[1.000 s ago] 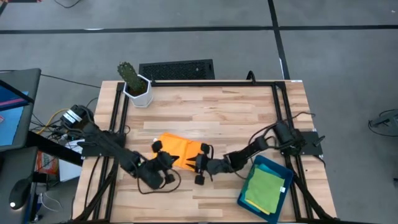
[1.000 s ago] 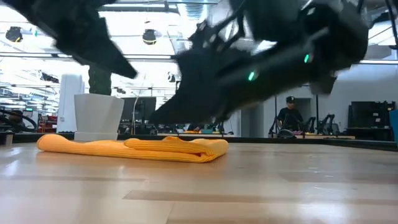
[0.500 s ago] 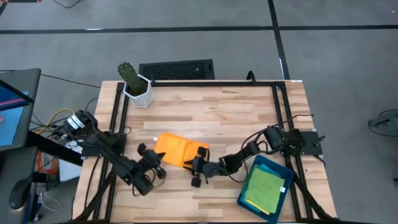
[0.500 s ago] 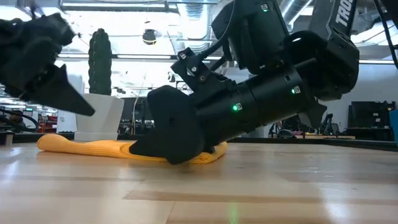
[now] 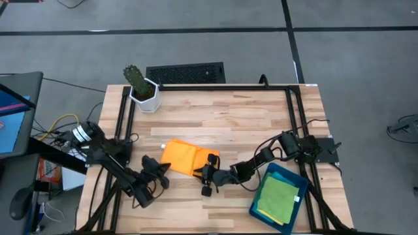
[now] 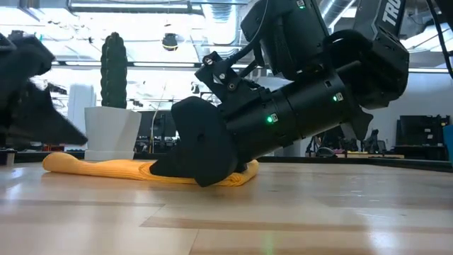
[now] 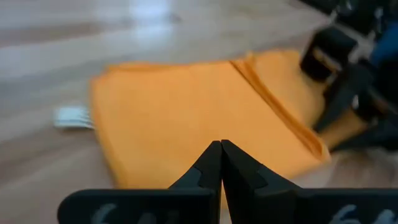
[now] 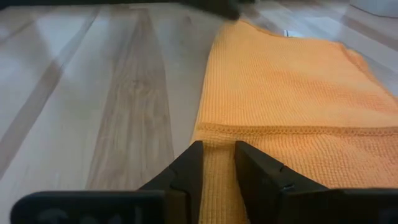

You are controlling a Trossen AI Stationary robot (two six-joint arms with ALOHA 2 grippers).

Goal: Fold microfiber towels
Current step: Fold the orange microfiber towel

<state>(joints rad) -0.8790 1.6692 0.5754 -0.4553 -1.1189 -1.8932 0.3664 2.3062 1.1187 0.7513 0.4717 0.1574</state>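
Observation:
A folded orange microfiber towel [image 5: 186, 156] lies flat on the wooden table [image 5: 241, 117]. My right gripper [image 8: 217, 165] is down at the towel's near right corner [image 5: 206, 171], part open. My left gripper [image 5: 163, 168] is shut and holds nothing. It hangs just off the towel's near left corner, and its wrist view shows the towel [image 7: 186, 112] beyond the fingertips [image 7: 211, 163]. A green microfiber towel [image 5: 277, 199] lies in the dark teal tray [image 5: 287, 175] at the near right. My right gripper has its two fingers apart at the orange towel's near edge [image 8: 217, 140], beside the towel's corner. The fingers [image 6: 202, 170] slant down from the table's right side and reach the table top. The towel lies flat and slack on the table.
A cactus in a white pot [image 5: 140, 88] stands at the far left corner. A black keyboard [image 5: 186, 72] lies beyond the table's far edge. Bare wood stretches across the far half of the table and along the near edge.
My left gripper has drawn back from the towel's near edge toward the table's near left, sinking and rolling about its own axis, shut throughout. My right gripper has come down onto the table at the towel's near right corner. The towel has kept its place.

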